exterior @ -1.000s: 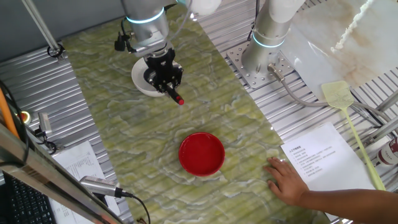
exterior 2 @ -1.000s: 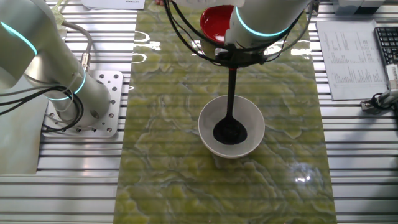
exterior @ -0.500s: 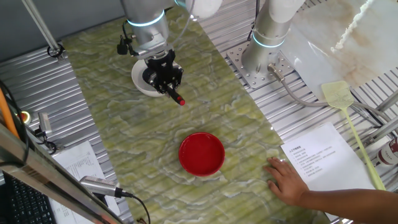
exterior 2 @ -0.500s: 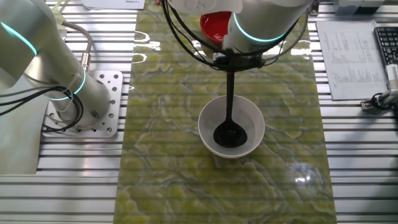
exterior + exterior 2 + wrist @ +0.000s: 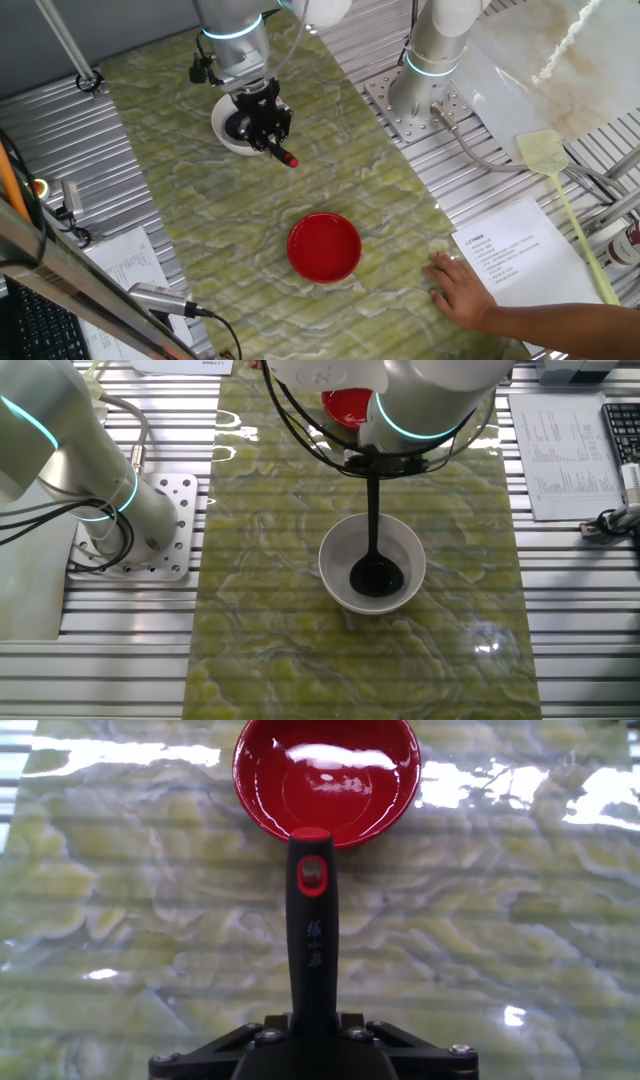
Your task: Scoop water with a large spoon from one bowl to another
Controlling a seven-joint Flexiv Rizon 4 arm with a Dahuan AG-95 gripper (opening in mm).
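Gripper (image 5: 262, 120) is clamping the large spoon (image 5: 373, 530) by its handle, scoop sitting low in the white bowl (image 5: 334, 576) beneath it, seemingly loading water, while the red bowl (image 5: 326, 775) ahead is waiting unfilled.

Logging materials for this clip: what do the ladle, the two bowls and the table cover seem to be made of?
Ladle: matte black, likely plastic, with a red tip around a hanging hole.
Red bowl: glossy, sharp highlights; plastic or lacquer, cannot tell.
White bowl: plain, smooth; ceramic or melamine.
Table cover: green-yellow marble pattern, shiny with glare; possibly a printed sheet.
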